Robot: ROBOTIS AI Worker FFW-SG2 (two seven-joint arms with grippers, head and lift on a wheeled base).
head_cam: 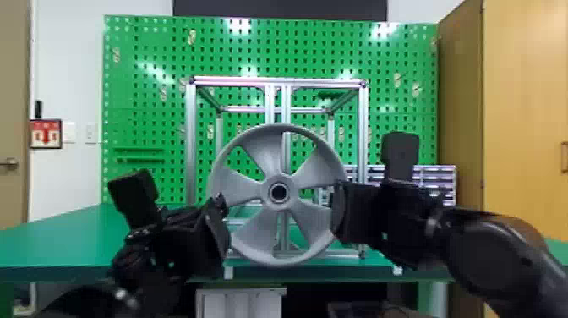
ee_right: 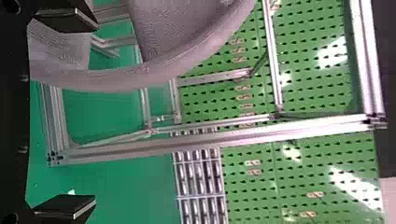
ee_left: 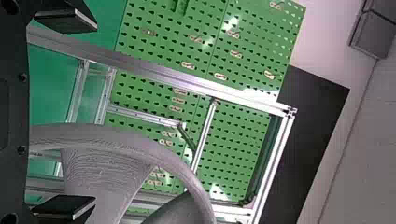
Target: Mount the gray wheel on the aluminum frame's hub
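I've got the wheel upright in front of the frame, L gripper and R gripper on opposite sides, both spread wide, no pinch afaict. Can't tell if it's seated, hub's hidden. Imo check that first: if it isn't, line the bore up w/ the hub, then push both sides evenly so it won't cock & jam; if it is, draw both open grippers back. Broad face points at my head cam, axle line approx fore-aft.
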